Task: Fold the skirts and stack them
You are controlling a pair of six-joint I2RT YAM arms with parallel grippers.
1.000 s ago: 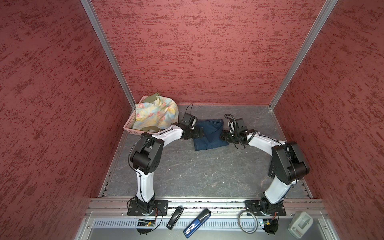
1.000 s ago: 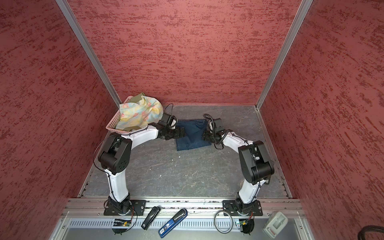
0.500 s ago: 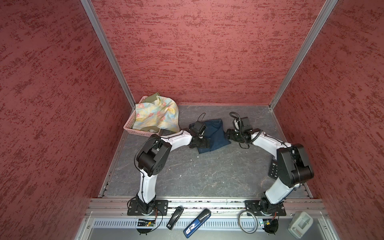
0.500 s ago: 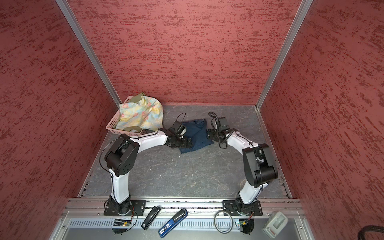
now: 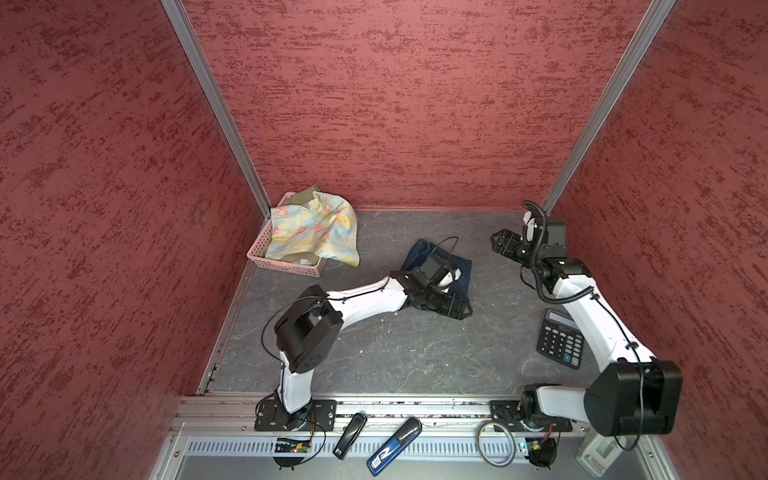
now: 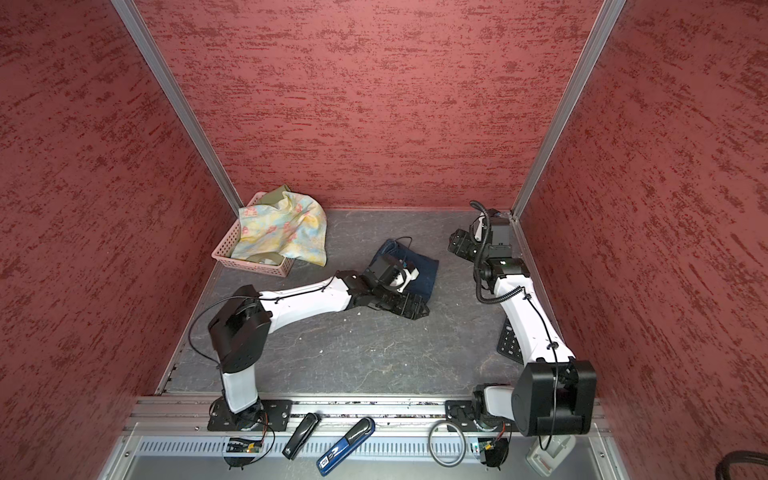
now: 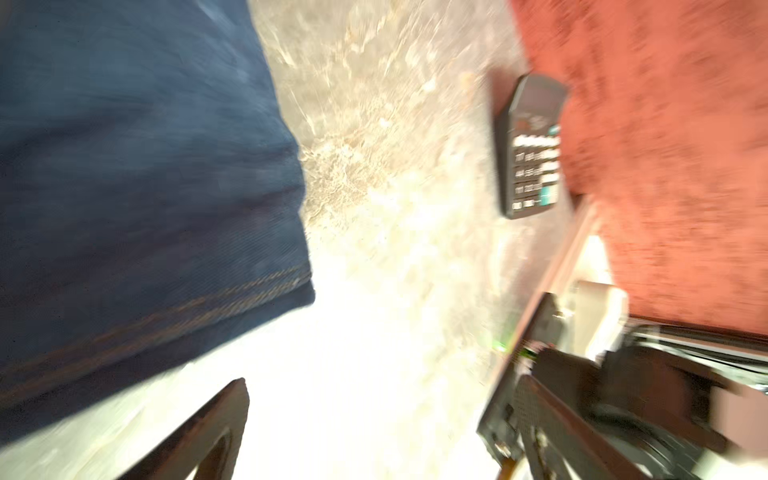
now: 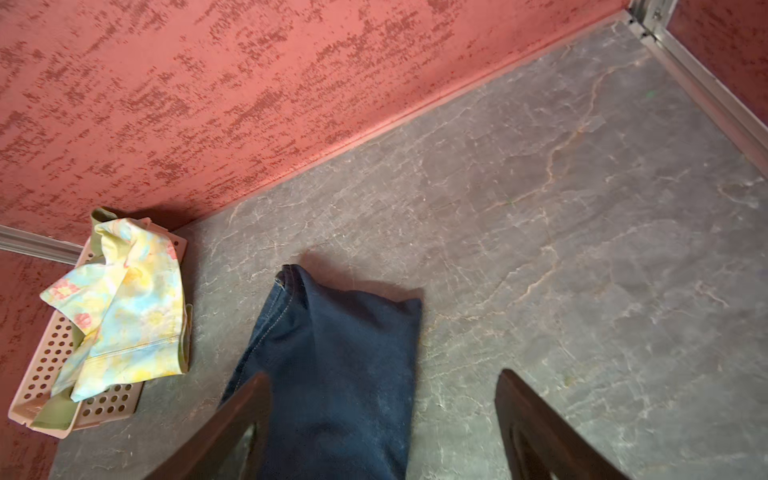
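Observation:
The dark blue denim skirt [image 5: 459,268] [image 6: 428,268] lies folded on the grey table, behind the middle. My left gripper [image 5: 457,309] [image 6: 415,309] stands open and low at the skirt's front right edge; in its blurred wrist view the denim [image 7: 145,187] lies beside the open gripper [image 7: 380,386], with nothing between the fingers. My right gripper [image 5: 500,245] [image 6: 457,245] hangs open and empty near the back right corner, apart from the skirt [image 8: 340,374], which its wrist view shows beyond the gripper [image 8: 383,374]. The pastel flowered skirt [image 5: 316,230] [image 6: 286,232] [image 8: 124,316] drapes over the basket, with the olive green skirt [image 5: 305,195] [image 6: 276,193] [image 8: 56,411] under it.
The pink perforated basket [image 5: 286,266] [image 6: 253,266] [image 8: 108,403] sits in the back left corner. A black calculator [image 5: 561,338] [image 6: 510,345] [image 7: 532,149] lies at the right, partly under my right arm. Red walls close three sides. Small tools lie on the front rail.
My left gripper has swept from the denim skirt's left edge across to its front right. My right gripper has let go, opened wider and drawn back toward the back right corner. The skirt lies turned and further right.

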